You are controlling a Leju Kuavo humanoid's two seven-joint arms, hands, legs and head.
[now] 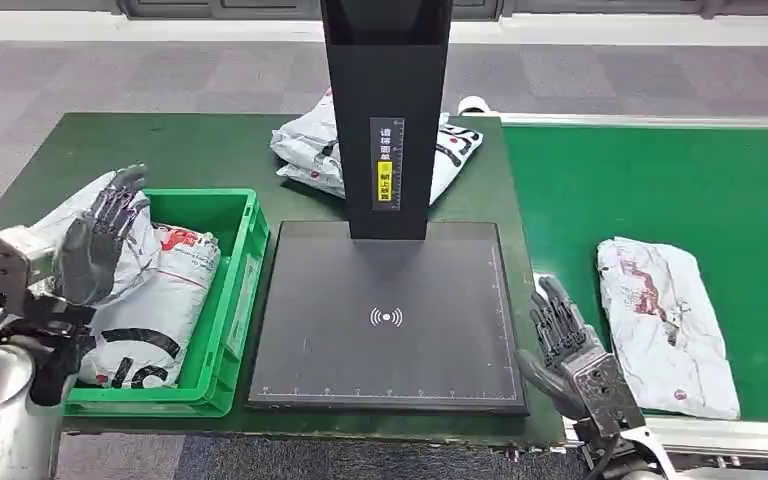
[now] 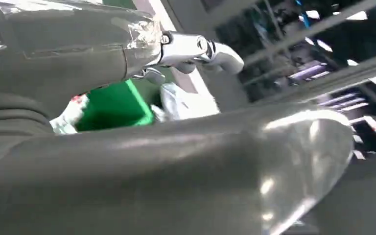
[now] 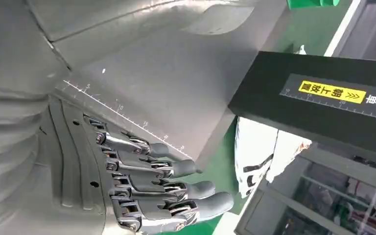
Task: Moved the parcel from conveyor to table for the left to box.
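A grey-white parcel (image 1: 669, 322) with red and black print lies flat on the green conveyor belt (image 1: 660, 190) at the right. My right hand (image 1: 565, 345) hovers just left of it, by the belt's near edge, fingers spread and holding nothing; its fingers (image 3: 176, 191) are extended. My left hand (image 1: 95, 245) is raised above the left end of the green box (image 1: 228, 300), fingers apart and empty. The box holds several parcels (image 1: 155, 300). Another parcel (image 1: 310, 145) lies on the table behind the black scanner post (image 1: 387, 110).
A black scanner pad (image 1: 385, 315) with a ruler edge fills the table's middle, between box and conveyor. The tall black post rises from its far side. The green table top (image 1: 160, 150) is bare at the far left. Grey carpet lies beyond.
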